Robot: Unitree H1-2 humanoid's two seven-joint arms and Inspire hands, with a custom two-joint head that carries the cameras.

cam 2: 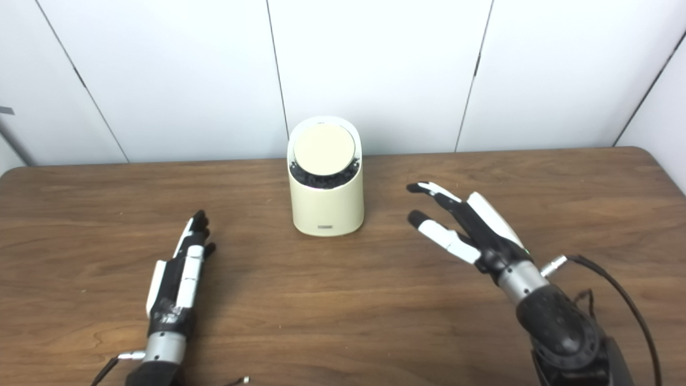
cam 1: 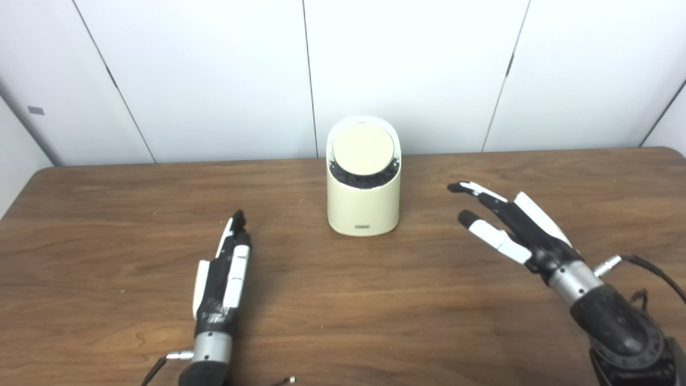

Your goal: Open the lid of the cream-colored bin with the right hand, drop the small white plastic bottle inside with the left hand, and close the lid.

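Your left hand [cam 1: 222, 279] hovers edge-on near table [cam 1: 107, 214] front-left, fingers straight & together, holding nothing. Your right hand [cam 1: 517, 228] hovers front-right, fingers spread, empty, pointing twd cream bin [cam 1: 363, 206]. Bin upright at table ctr-back, well apart from both hands. Round lid [cam 1: 363, 149] sits tilted on top, dark gap under its front edge. Can't see bottle anywhere.

The bin [cam 1: 363, 201] stands upright on the desk [cam 1: 343, 300] near its far edge, about midway across, with its round lid [cam 1: 364, 150] set on top, tilted toward the near side. The left hand [cam 1: 222, 276] is nearer and to the bin's left, the right hand [cam 1: 514, 230] to its right, both well apart from it.
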